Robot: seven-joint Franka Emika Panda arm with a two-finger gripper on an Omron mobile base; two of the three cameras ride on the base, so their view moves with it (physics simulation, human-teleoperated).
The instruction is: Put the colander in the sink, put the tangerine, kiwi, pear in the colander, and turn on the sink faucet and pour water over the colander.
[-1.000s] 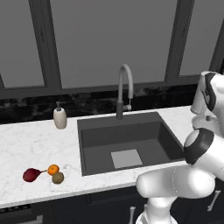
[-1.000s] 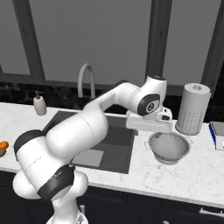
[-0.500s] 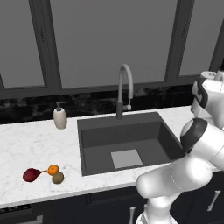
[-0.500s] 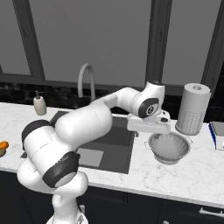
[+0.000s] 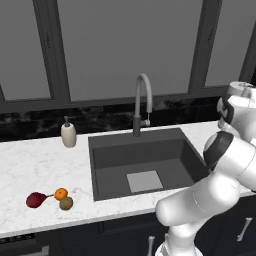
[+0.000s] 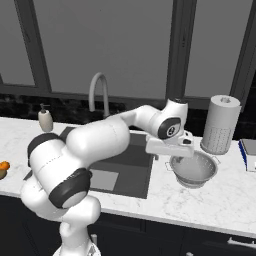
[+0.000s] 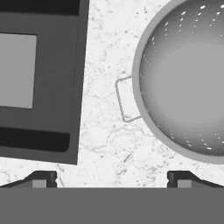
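The silver perforated colander (image 6: 194,169) stands on the counter to the right of the sink (image 6: 131,156). My gripper (image 6: 172,156) hangs open just above the colander's left rim. In the hand view the colander (image 7: 183,83) sits upper right, with its wire side handle (image 7: 124,100) above the gap between my spread fingertips (image 7: 41,179); nothing is between them. On the counter left of the sink (image 5: 145,160) lie the maroon pear (image 5: 35,200), orange tangerine (image 5: 61,193) and olive kiwi (image 5: 66,203). The faucet (image 5: 142,100) arches over the basin's back; no water runs.
A beige soap dispenser (image 5: 68,135) stands at the back left of the sink. Behind the colander rises a paper towel roll (image 6: 220,125), and a flat bluish object (image 6: 247,152) lies at the far right. Dark windows back the counter.
The hand has sunk lower and slightly left, closer to the colander's left rim. The jaws have stayed open; the colander and fruits have not moved.
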